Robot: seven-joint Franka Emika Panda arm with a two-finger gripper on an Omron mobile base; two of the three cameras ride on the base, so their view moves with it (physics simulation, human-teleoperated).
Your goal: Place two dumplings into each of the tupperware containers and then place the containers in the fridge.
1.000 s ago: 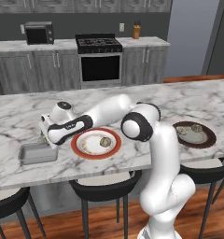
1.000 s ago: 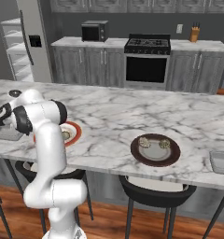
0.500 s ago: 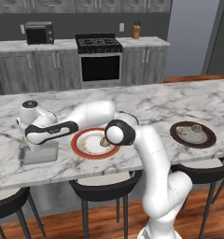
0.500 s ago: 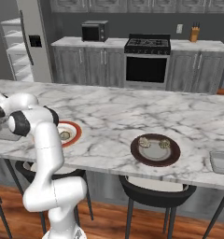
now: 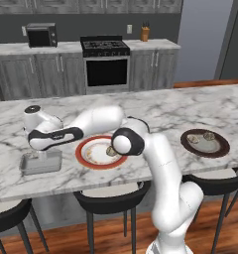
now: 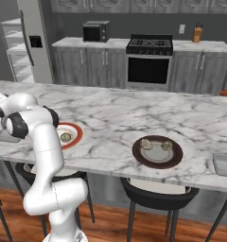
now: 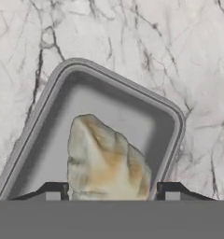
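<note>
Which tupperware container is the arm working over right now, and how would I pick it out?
Start at the long white marble island counter and go to the round red-rimmed plate. Just beside it, toward the counter's end, sits the shallow translucent grey rectangular container, under the claw holding a beige mottled dumpling. The other grey tray lies far off, past the dark brown plate.

The worktop (image 7: 132, 42) looks like smooth white marble with grey veins. The tupperware container (image 7: 53, 100) looks like smooth, see-through grey plastic with a soft shine. The dumpling (image 7: 104, 163) inside it looks bumpy and doughy, not shiny. At 3 o'clock from the container, the red-rimmed plate (image 5: 86, 149) looks glossy.
</note>
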